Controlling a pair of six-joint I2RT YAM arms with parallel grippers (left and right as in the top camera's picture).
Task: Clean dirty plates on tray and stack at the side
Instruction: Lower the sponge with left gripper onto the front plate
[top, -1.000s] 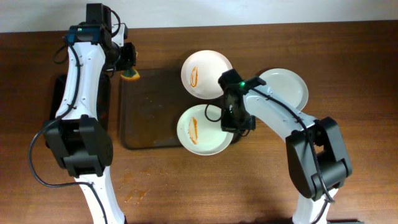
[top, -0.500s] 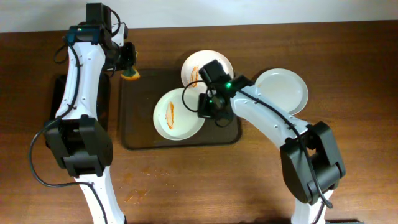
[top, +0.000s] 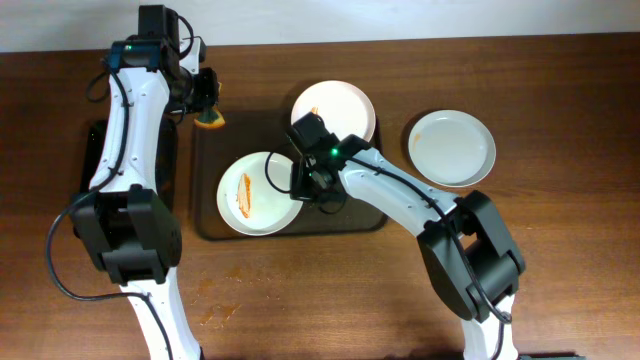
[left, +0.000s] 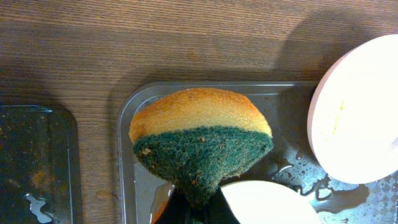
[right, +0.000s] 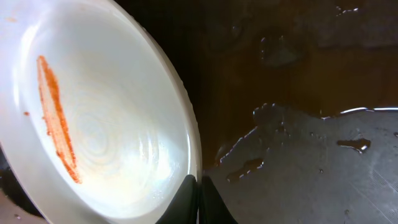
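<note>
Over the left half of the tray (top: 240, 140), my right gripper (top: 297, 186) is clamped on the right rim of a dirty plate (top: 255, 192). From overhead I see only a small orange smear. My right wrist camera shows the fingers pinched together over that rim (right: 199, 194), a long red-orange streak down the white plate (right: 106, 124), faint swirl marks and water pooled on the tray (right: 298, 155). My left gripper (top: 208, 108) is closed on a sponge (left: 199, 134), orange above and green below, at the tray's far left corner. A second dirty plate (top: 335, 110) sits at the far edge, and a clean plate (top: 453, 147) lies on the table to the right. Half a second ago the held plate was nearer the tray's middle; it has since slid left, while my left arm has stayed put.
</note>
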